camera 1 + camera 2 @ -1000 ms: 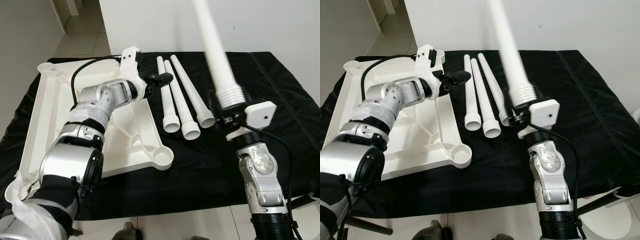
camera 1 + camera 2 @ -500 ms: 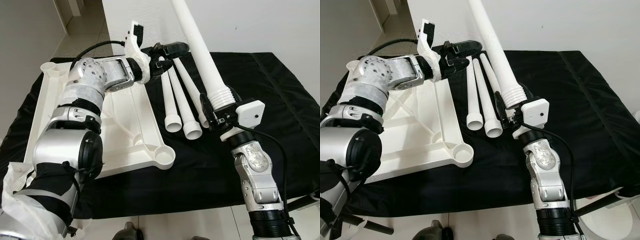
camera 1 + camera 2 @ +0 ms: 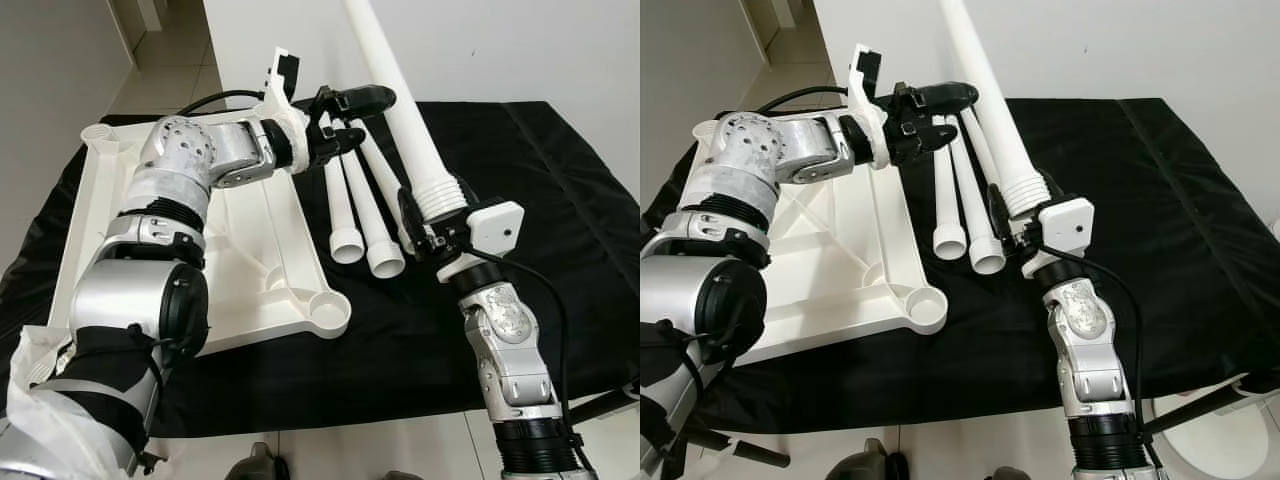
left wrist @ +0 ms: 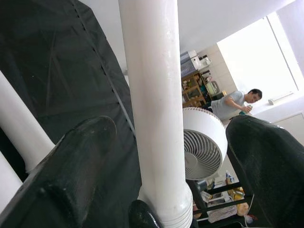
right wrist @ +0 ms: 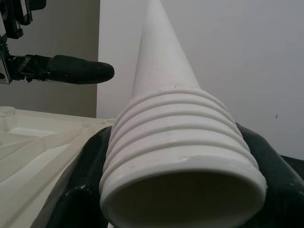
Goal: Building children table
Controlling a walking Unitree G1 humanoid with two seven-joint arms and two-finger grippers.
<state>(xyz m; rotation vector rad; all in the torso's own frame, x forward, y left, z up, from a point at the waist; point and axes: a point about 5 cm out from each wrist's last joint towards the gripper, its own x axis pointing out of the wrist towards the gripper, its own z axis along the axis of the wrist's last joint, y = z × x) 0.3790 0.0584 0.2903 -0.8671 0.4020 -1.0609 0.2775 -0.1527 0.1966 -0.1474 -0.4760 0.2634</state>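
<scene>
left hand (image 3: 352, 115) raised, beside held leg (image 3: 400, 110)

The raised white leg (image 3: 395, 90) runs past the top edge, its narrow end unseen.

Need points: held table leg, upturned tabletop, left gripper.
held table leg (image 3: 400, 95), left eye view, mid-shaft above the threaded end.
upturned tabletop (image 3: 95, 215), left eye view, its left rim.
left gripper (image 3: 358, 115), left eye view, between the open fingertips.
</scene>
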